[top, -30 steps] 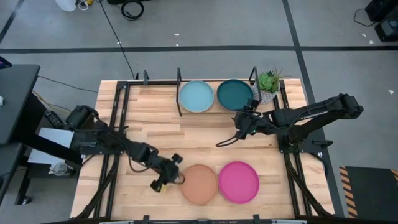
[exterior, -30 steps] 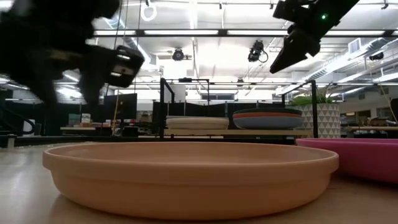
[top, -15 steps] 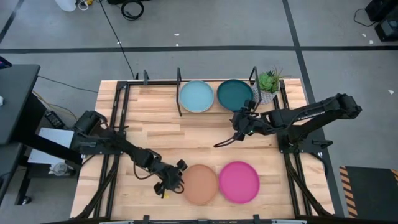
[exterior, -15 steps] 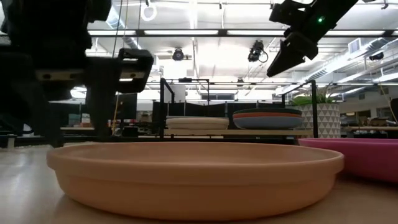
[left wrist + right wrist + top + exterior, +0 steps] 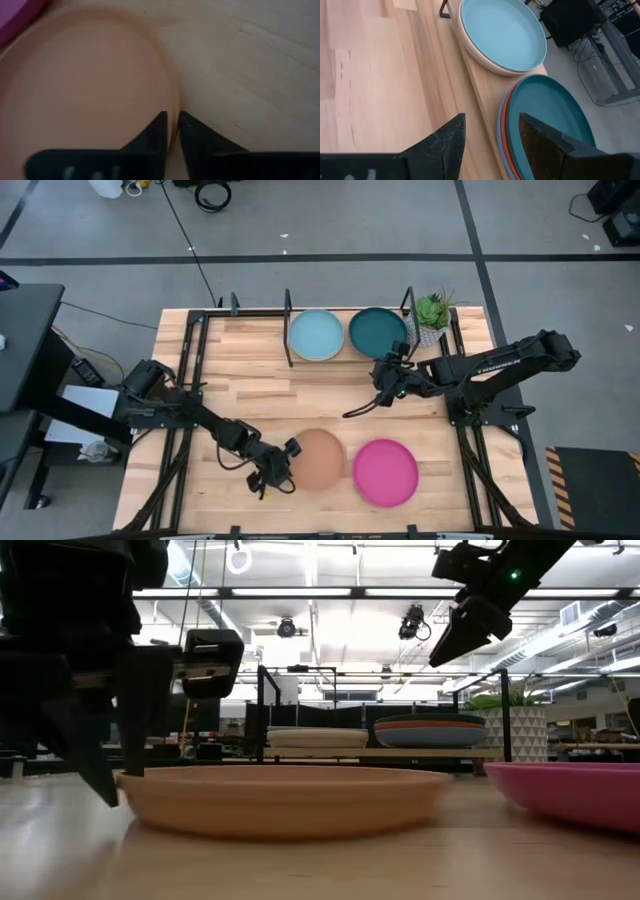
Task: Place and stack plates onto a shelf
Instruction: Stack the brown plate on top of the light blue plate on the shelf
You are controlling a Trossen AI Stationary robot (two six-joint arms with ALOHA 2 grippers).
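Note:
The peach plate (image 5: pixel 320 458) lies near the table's near edge, with the pink plate (image 5: pixel 384 472) flat on the wood to its right. My left gripper (image 5: pixel 284 464) is at the peach plate's left rim, shut on it (image 5: pixel 172 124). My right gripper (image 5: pixel 384 383) hangs open (image 5: pixel 490 132) above the table in front of the shelf (image 5: pixel 290 315). On the shelf sit the light blue plate (image 5: pixel 316 335) and a stack of a teal plate (image 5: pixel 550 107) on an orange and a blue one. My left gripper pinches the peach plate's left rim (image 5: pixel 171 100), one finger (image 5: pixel 156 129) inside the plate and the other outside it. The fingers come from the table's left, slanting down. In the low view the plate (image 5: pixel 280 802) stays level and low; whether it is clear of the table I cannot tell.
A small potted plant (image 5: pixel 432 313) stands at the shelf's right end. Upright black posts (image 5: pixel 262 715) stand at the shelf's two ends along the far edge. Bare wood (image 5: pixel 300 395) lies between the shelf and the two near plates. The shelf's left side (image 5: pixel 255 335) holds the light blue plate.
My left gripper moved down to the peach plate, and its fingers closed on the rim. The plate then shifted away from the near edge, toward the table's middle. The right gripper drifted slightly left and stayed open.

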